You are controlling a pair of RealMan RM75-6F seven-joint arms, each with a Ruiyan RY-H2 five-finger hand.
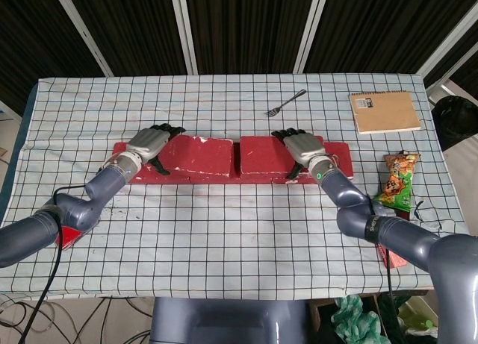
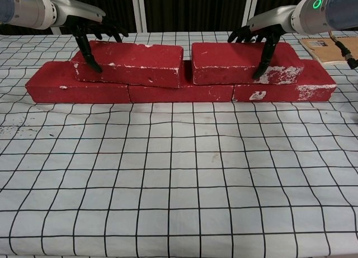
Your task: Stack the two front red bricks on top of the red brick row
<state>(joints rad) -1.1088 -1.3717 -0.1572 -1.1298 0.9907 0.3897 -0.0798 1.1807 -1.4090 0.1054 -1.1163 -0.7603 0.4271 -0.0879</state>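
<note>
Three red bricks form a bottom row across the checked cloth. Two more red bricks lie on top of it, end to end with a narrow gap. My left hand straddles the left end of the left upper brick, thumb down its front face and fingers over the back edge, loosely. On the right upper brick, my right hand straddles the right end, open, thumb down the front face. From the head view the left hand and right hand cover the outer ends of both upper bricks.
A fork lies behind the bricks. A brown notebook sits at the back right, and a snack packet lies near the right edge. A small red object shows under my left forearm.
</note>
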